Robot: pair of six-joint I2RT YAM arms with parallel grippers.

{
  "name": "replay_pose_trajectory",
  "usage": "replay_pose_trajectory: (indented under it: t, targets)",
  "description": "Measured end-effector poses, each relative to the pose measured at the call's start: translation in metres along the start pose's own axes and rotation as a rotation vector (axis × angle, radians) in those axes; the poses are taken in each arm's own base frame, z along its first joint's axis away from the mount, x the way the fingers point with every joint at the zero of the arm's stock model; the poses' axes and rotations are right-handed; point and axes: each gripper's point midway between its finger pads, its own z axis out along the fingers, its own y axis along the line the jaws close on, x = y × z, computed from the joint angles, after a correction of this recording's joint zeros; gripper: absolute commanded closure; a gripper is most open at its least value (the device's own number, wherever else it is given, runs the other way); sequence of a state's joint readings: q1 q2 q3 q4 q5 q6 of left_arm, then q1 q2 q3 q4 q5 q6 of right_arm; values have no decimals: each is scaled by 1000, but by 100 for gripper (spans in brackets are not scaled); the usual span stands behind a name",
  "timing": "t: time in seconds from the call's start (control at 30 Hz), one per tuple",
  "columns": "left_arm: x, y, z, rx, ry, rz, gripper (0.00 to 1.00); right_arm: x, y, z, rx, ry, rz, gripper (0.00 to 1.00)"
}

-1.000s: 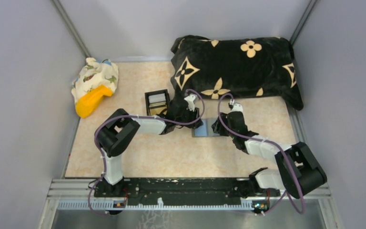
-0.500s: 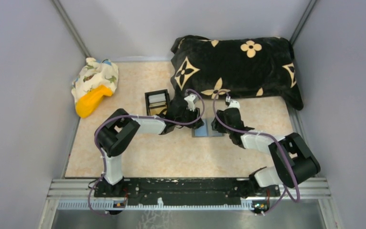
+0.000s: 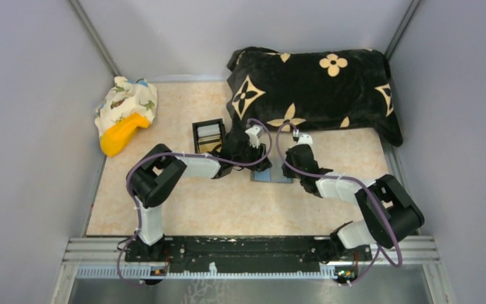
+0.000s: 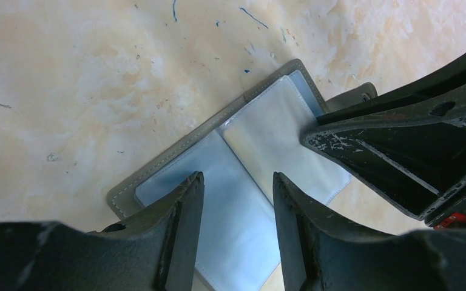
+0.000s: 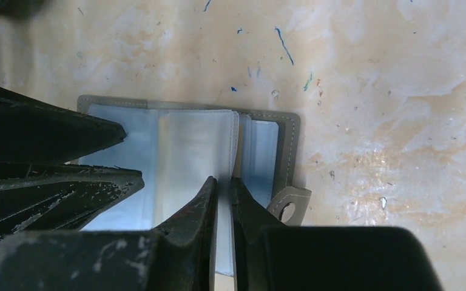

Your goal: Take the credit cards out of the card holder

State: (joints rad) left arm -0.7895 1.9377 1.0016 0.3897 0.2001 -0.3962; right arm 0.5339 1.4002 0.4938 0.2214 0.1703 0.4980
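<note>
The card holder (image 3: 272, 175) lies open and flat on the table, grey outside with light-blue clear sleeves inside (image 4: 261, 139) (image 5: 188, 139). My left gripper (image 4: 238, 177) is open, with its two fingers standing over the holder's left page. My right gripper (image 5: 224, 180) comes in from the other side. Its jaws are nearly together with the raised edge of an inner sleeve between them. In the top view, the left gripper (image 3: 257, 163) and the right gripper (image 3: 289, 170) meet over the holder. I cannot make out any credit cards inside the sleeves. The strap tab (image 5: 288, 206) sticks out at the holder's right edge.
A black box with compartments (image 3: 207, 135) stands just left of the left gripper. A black pillow with gold flowers (image 3: 310, 88) fills the back right. A patterned cloth bundle with a yellow object (image 3: 125, 114) lies at the back left. Grey walls close in both sides.
The right arm has moved only slightly left at the holder and its jaws have closed on the sleeve edge. The holder has shifted slightly left. The left gripper has stayed in place.
</note>
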Motion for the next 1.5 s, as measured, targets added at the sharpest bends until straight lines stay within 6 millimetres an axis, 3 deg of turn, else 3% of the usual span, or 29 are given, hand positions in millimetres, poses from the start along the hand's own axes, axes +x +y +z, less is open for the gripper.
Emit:
replay_pose_trajectory:
  t: [0.27, 0.6, 0.73, 1.0, 1.1, 1.37, 1.5]
  targets:
    - [0, -2, 1, 11, 2, 0, 47, -6, -5, -13, 24, -12, -16, 86]
    - [0, -4, 3, 21, 6, 0, 47, -5, 2, -19, -8, -3, -31, 93]
    - [0, -4, 2, 21, 6, -5, 45, -5, 10, -20, -31, 6, -41, 93]
    - [0, -6, -8, 1, 34, -30, 42, -26, 39, -24, -111, -31, -48, 92]
    - [-8, -8, -18, -20, 23, -36, 42, -26, 44, -23, -132, -31, -49, 92]
    - [-54, -22, -54, -45, -99, -19, 42, -14, 54, -19, -168, 5, -62, 92]
    - [-51, -16, -54, -70, -93, -22, 42, -9, 61, -20, -189, 19, -75, 89]
